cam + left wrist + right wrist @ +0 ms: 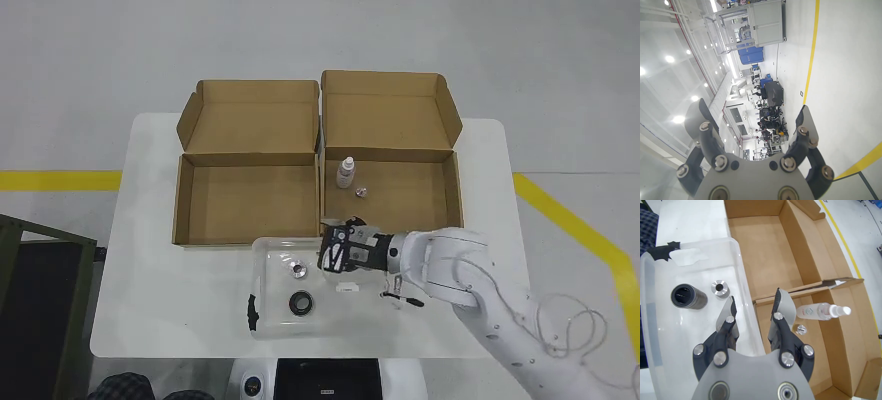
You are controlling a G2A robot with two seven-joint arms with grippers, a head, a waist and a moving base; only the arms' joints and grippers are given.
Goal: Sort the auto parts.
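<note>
metal fitting (802, 330) partly behind jaws

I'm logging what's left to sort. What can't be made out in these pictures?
Small metal part in a box: right wrist view, partly behind a finger of the right gripper.
White label on the right gripper: top view, too small to read.
One bin corner: top view, under the right gripper.
Left gripper, its place by the table: left wrist view faces the room.

place: factory hall or industrial lab | ground: pale glossy floor (844, 75), yellow line (811, 56) | gear: metal-framed machine enclosure (761, 24), blue cabinets (751, 55), cluttered workstations (770, 113) | overhead: high ceiling lights (669, 59)
</note>
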